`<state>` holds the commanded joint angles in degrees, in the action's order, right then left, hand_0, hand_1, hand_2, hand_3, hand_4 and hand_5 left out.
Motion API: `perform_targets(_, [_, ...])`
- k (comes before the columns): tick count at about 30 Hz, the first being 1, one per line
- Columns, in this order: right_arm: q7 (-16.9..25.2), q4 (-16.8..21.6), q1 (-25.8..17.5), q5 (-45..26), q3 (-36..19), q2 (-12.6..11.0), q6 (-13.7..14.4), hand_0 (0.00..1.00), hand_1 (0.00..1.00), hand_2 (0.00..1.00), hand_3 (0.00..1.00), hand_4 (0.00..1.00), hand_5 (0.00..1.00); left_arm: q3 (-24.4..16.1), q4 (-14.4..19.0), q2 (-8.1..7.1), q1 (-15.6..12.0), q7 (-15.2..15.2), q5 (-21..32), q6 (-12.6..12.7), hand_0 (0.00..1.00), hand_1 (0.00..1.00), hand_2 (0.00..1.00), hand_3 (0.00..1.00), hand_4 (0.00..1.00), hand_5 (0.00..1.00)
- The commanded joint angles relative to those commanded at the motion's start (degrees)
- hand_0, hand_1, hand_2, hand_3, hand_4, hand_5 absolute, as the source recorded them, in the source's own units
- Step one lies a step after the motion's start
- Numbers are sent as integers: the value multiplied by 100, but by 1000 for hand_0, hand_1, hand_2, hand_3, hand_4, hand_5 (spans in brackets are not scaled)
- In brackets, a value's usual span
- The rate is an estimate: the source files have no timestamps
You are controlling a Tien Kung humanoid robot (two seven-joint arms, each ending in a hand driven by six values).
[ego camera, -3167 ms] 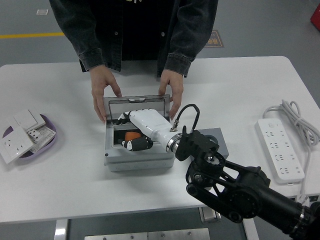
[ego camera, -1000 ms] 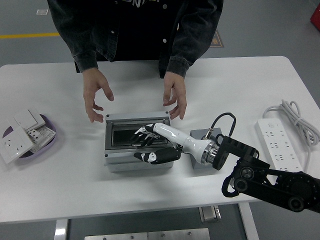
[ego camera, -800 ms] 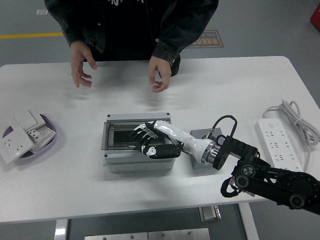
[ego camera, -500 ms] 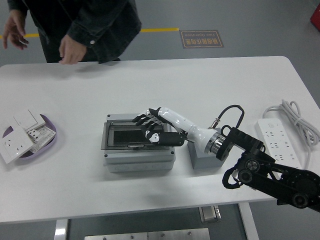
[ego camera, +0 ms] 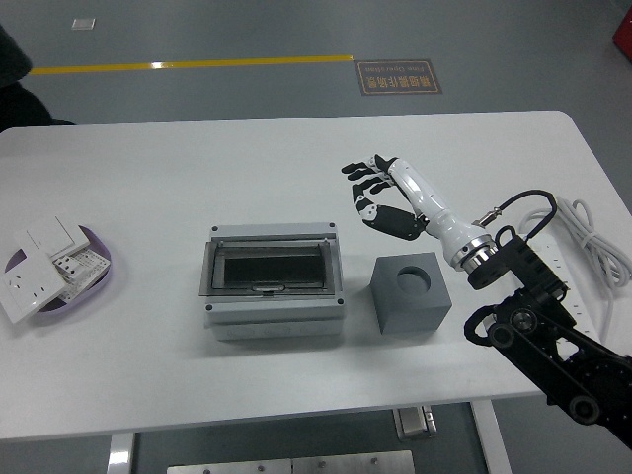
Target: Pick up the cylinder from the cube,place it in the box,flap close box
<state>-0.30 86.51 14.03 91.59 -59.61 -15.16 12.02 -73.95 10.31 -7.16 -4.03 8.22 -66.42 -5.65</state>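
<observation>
The grey box [ego camera: 274, 279] stands at the table's middle with its dark see-through flap [ego camera: 270, 267] down flat over the top. The cylinder is not visible; the flap hides the inside. The grey cube [ego camera: 412, 294] stands right of the box, with an empty round hole in its top. My right hand [ego camera: 372, 191] is raised above the table, behind and above the cube, well right of the box. Its fingers are spread and hold nothing. My left hand is out of view.
A purple dish [ego camera: 97, 267] with white switch plates [ego camera: 41, 267] sits at the left edge. A white power strip [ego camera: 583, 293] with a coiled cable [ego camera: 592, 232] lies at the right edge. A dark sleeve of a person [ego camera: 12, 54] shows at the top left corner.
My right hand has lifted off the box lid and swung up and to the right. The flap has gone from open to shut. The person has drawn back and walked off to the left.
</observation>
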Motion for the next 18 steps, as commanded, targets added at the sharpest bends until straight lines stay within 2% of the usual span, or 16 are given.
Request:
perform_targets(3, [462,-376,-255,-522,-439,269,30,630,637,669,696,488,314,-19,0,9,-1,14,-26,0,635,666,589,639,708,293])
perform_targets(8, [1194,-959,-497,-1427,-1041,383,-65,616,629,659,689,510,317,16,0,6,6,-5,-16,-7,635,667,589,639,707,293])
perform_targets(12, [1621,-1088,-615,-1964,-1311,418,-127,610,627,655,683,549,320,4,0,7,-11,-7,-25,-7,635,667,590,639,707,294])
perform_targets(16, [1788,-1130,-710,-2376,-1432,513,-247,610,627,655,683,549,320,-43,0,31,-44,8,-43,-1,635,667,590,639,707,294])
perform_targets(18, [1814,-1115,-770,-2508,-1468,568,-323,630,635,655,678,583,319,-64,0,50,-53,17,-56,0,635,666,590,639,706,294])
